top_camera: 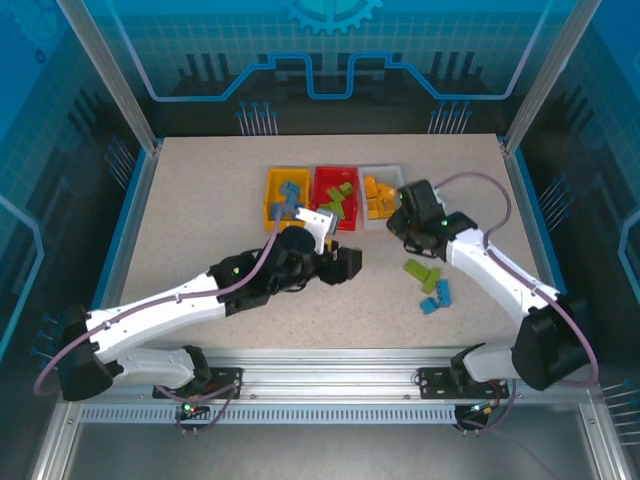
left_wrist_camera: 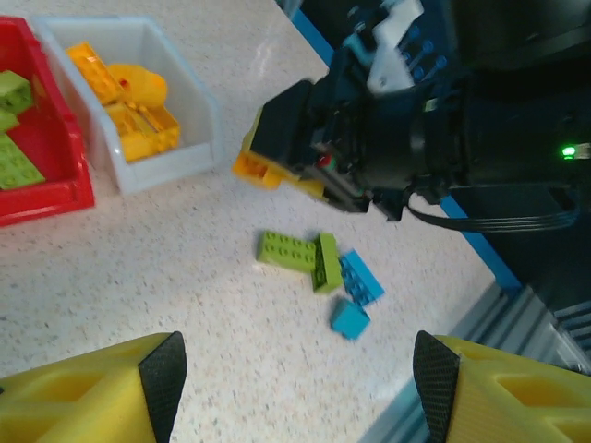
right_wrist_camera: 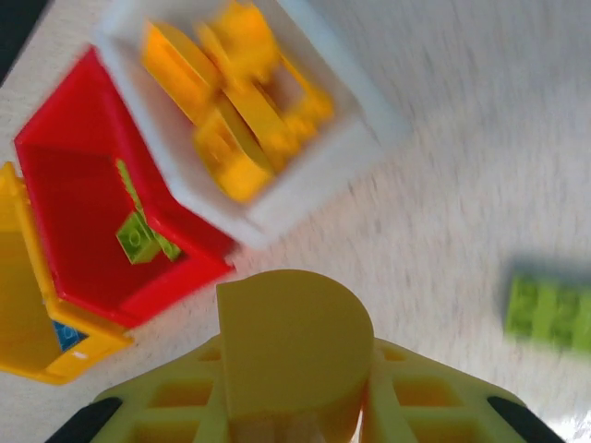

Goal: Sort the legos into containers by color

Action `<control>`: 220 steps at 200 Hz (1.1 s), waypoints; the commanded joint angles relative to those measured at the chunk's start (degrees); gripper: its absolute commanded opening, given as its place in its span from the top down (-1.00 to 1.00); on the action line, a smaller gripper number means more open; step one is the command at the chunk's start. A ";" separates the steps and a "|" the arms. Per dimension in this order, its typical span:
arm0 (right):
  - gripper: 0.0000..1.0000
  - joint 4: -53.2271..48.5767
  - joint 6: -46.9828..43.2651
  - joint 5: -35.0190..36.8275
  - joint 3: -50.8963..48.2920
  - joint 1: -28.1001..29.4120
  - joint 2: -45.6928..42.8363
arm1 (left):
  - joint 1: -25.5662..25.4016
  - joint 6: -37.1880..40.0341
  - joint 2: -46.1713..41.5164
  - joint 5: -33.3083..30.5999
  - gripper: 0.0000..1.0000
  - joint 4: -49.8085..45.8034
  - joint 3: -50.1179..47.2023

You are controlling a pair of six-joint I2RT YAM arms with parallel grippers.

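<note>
legos (top_camera: 418,269) of green and blue loose on the table (top_camera: 200,200), right of the containers (top_camera: 322,180). right gripper (left_wrist_camera: 277,171) clenched on an orange-yellow lego (left_wrist_camera: 247,169) (near the white bin (left_wrist_camera: 171,159)); left gripper (left_wrist_camera: 295,369) spread wide, empty.

The top camera is mounted high behind the arm bases and looks down and forward over the whole table (top_camera: 200,200), with the bins toward 12 o'clock.

The left wrist camera sits low and close, facing across the table. The left gripper (left_wrist_camera: 295,388) frames 6 o'clock, the white bin (left_wrist_camera: 175,157) and red bin (left_wrist_camera: 55,198) lie at 10 o'clock, the loose bricks (left_wrist_camera: 319,268) are at centre, and the right gripper (left_wrist_camera: 268,161), clamping an orange brick (left_wrist_camera: 251,169), is at 1 o'clock.

The right wrist camera looks steeply down from very near and is blurred. The yellow bin (right_wrist_camera: 18,305) lies at 8 o'clock.

All three views share the white and red bins.
</note>
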 commanded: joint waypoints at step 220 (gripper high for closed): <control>-0.09 -14.68 -31.55 12.77 38.14 -1.71 31.98 | 7.51 -4.67 8.60 8.75 -0.39 -1.89 6.41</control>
